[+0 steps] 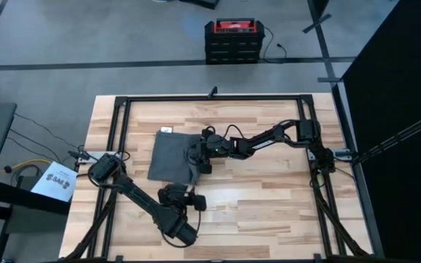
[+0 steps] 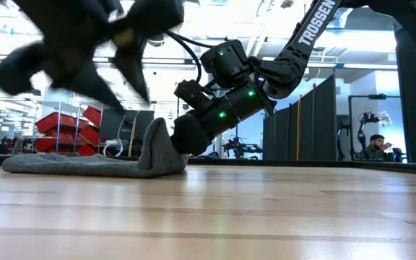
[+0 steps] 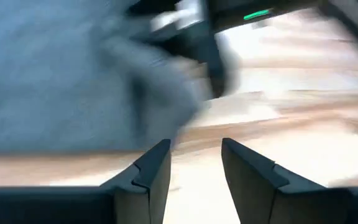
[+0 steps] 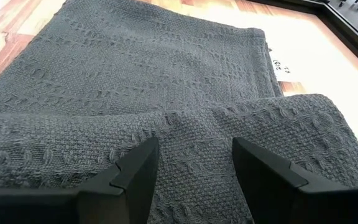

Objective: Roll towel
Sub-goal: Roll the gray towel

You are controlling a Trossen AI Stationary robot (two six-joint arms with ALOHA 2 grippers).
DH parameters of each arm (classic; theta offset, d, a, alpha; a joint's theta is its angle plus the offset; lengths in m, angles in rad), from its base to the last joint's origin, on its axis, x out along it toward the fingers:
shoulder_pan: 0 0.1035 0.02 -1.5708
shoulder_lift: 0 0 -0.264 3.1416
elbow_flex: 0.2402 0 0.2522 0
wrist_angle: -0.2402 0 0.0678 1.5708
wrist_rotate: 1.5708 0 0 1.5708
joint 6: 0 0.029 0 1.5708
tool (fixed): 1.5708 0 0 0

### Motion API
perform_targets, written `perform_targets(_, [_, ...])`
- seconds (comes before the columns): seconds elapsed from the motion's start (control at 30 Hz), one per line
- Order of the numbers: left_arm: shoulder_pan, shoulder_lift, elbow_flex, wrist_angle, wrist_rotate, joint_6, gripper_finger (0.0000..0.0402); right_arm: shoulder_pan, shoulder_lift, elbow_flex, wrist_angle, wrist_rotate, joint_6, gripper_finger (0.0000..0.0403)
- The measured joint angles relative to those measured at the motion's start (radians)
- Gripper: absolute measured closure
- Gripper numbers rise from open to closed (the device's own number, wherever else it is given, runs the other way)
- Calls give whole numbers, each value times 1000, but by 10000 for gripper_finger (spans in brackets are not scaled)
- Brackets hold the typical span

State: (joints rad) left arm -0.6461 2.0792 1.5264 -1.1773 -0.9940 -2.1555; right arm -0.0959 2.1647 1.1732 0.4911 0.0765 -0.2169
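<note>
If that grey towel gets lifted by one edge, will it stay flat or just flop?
Probably flop: the towel already drapes in a soft hump where the right gripper has raised its edge. Its knitted weave looks grippy, unlikely to slip. It seems light.

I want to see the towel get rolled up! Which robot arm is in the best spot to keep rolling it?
The right gripper, probably. It sits at the towel's lifted edge, fingers open over the fold. The left gripper hangs open above bare table, off the cloth.
</note>
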Motion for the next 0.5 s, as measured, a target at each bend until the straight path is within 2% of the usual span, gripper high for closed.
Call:
perform_targets(0.07, [-7, -3, 16, 86, -120, 156, 271, 0, 0, 0, 0, 0, 0, 210])
perform_targets(0.13, [-1, -3, 17, 175, -190, 266, 272, 0, 0, 0, 0, 0, 0, 210])
perform_targets(0.37, [69, -1, -59, 484, -178, 466, 274, 2, 0, 0, 0, 0, 6, 210])
perform_targets(0.5, [78, -1, -95, 537, -162, 472, 274, 3, 0, 0, -1, 0, 6, 210])
